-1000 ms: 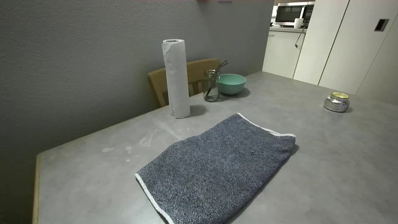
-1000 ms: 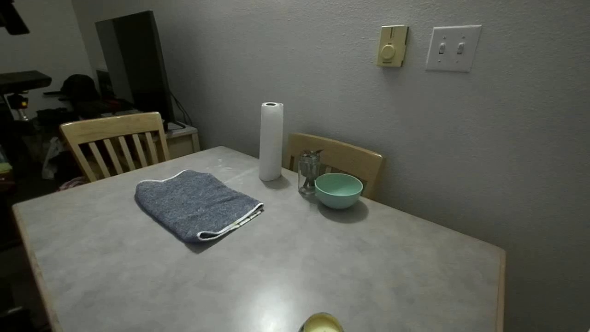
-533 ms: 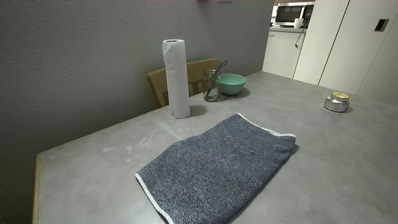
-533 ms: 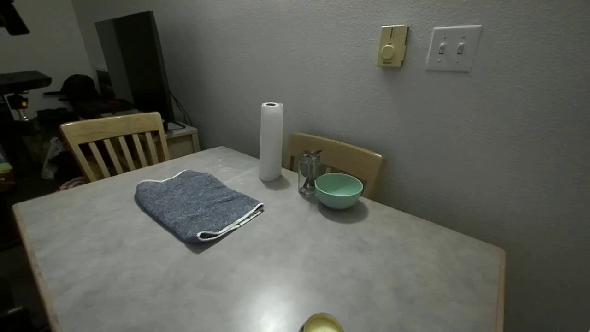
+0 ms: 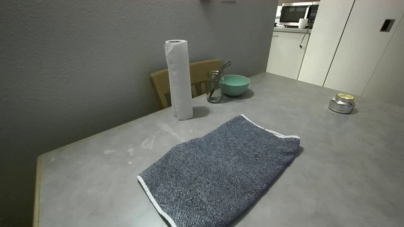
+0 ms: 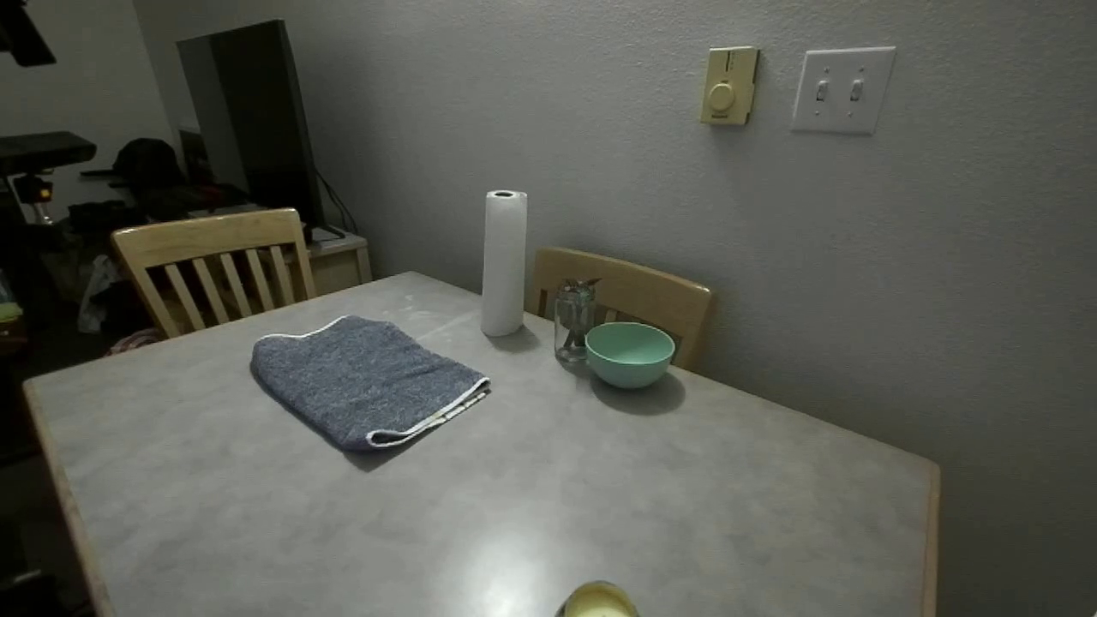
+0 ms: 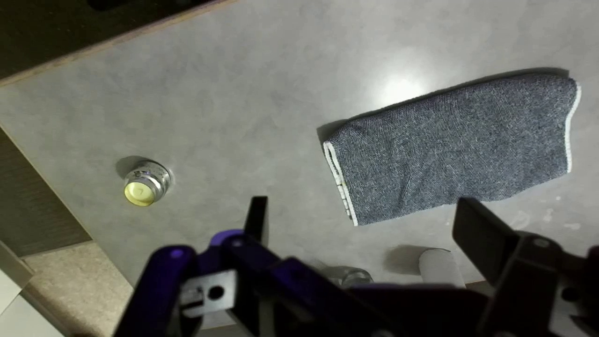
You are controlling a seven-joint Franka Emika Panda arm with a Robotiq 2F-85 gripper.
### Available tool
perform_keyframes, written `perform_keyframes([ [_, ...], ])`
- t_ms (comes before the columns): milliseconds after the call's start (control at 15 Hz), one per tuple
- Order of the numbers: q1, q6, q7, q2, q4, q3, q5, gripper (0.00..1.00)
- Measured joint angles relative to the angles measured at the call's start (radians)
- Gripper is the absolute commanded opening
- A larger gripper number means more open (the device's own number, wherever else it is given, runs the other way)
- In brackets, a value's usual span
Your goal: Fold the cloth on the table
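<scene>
in an exterior view, from the left:
- one slatted pale wooden chair (image 6: 214,227), beyond the edge of a wide, smooth, light grey tabletop (image 6: 531,480) with wood-toned edging.
- one flat black screen (image 6: 244,111), behind that chair.
- one large rectangular dark grey-blue terry towel (image 6: 364,381) with thin white hem, lying doubled over on the tabletop, toward its left end; the hem loops round at the near corner, a pale striped layer showing beneath along that end.
- one upright white paper-towel roll (image 6: 504,266), near the towel, apart from it.
- one clear glass jar (image 6: 572,321) holding slender dark implements (image 5: 226,66).
- one round mint-green bowl (image 6: 630,360), just beside the jar; whether they touch, i cannot tell. a second wooden chair (image 6: 660,287) stands behind both.
- one boxy cream wall control (image 6: 729,86) with round dial, then one white double switch plate (image 6: 844,90), both on the textured grey wall (image 6: 600,154).

in my wrist view, from the left:
- one squat silver jar candle (image 7: 149,180) with yellow wax, on the tabletop, well apart from the towel.
- my black two-fingered end effector (image 7: 362,203), released, fingers (image 7: 482,238) spread wide, hanging above the tabletop.
- the towel, in the right half, lying below and beyond my fingertips; from this angle one finger overlaps its edge.
</scene>
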Motion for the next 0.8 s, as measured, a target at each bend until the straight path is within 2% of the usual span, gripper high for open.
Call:
perform_keyframes([
  [533,-0.017,-0.021,-0.003,0.082,-0.095,-0.006,0.002,1.00],
  [800,-0.017,-0.019,-0.002,0.084,-0.096,-0.006,0.002,1.00],
])
